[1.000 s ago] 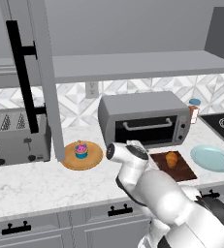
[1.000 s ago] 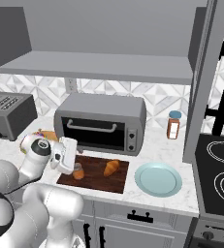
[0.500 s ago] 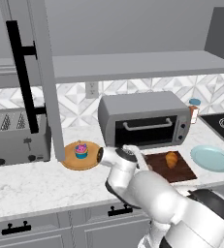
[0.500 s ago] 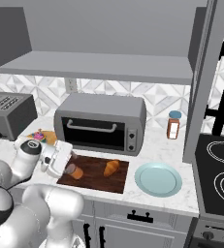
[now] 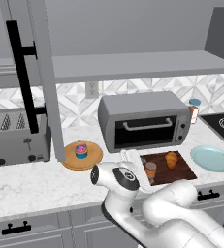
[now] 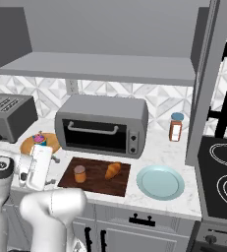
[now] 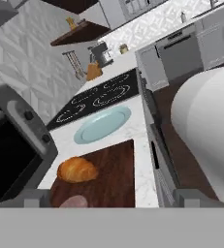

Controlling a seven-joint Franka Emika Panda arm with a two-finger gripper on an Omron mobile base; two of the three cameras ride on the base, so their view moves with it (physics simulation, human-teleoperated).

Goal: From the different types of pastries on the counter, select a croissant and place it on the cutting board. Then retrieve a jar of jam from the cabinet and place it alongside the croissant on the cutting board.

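Beside the open gripper (image 6: pixel 48 170), jam jar (image 6: pixel 79 173) stands free.

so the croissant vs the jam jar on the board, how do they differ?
The croissant is golden and lies flat, curved and pointed at its ends; the jam jar is a reddish-brown cylinder standing upright. The croissant sits nearer the blue plate, the jam jar nearer the gripper. The croissant looks longer and lower, the jam jar taller. Both rest on the dark cutting board, apart from each other, and neither is held.
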